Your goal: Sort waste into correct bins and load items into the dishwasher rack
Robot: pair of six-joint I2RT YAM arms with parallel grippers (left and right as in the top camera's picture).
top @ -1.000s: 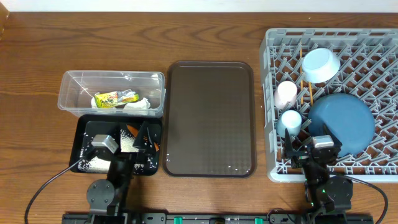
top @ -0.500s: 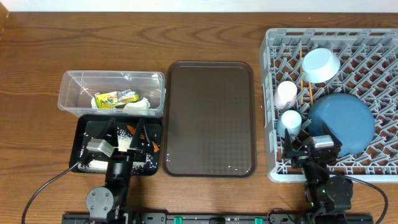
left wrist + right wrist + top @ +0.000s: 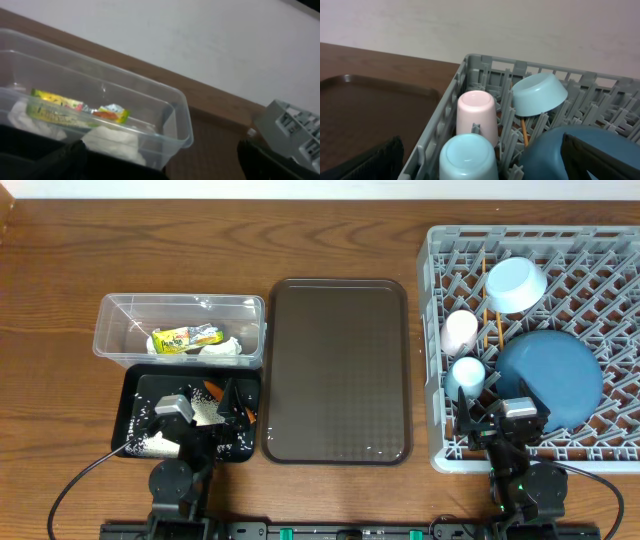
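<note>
Both grippers stood spread wide with nothing between their fingers. On the left wrist view the two dark fingertips (image 3: 60, 161) sat at the far bottom corners of the picture, well apart, and the right wrist view showed the same. From overhead the left gripper (image 3: 200, 402) hung over the shallow black tray (image 3: 135, 385), near the table's front edge. Loose white rice grains (image 3: 150, 443) lay scattered in that tray, and an orange carrot piece (image 3: 212, 389) showed just beside the fingers; whether either finger touched the tray could not be told.

Just behind the black tray stood the clear plastic box (image 3: 110, 320), holding the yellow-green snack wrapper (image 3: 185, 338) and, beside it, the crumpled white tissue (image 3: 222, 349).

The right gripper (image 3: 497, 418) hung over the front edge of the grey dishwasher rack (image 3: 600, 255). Nearest to it the small light-blue cup (image 3: 467, 371) stood upside down, with the pink cup (image 3: 460, 330), also upside down, just behind. The dark-blue plate (image 3: 550, 380) leaned among the pegs to their right. Farther back the pale-blue bowl (image 3: 515, 284) sat tilted, and the wooden chopsticks (image 3: 487, 310) ran between the pegs beside the cups.

Between box and rack lay the brown serving tray (image 3: 338, 370) on the wooden table (image 3: 60, 270).
</note>
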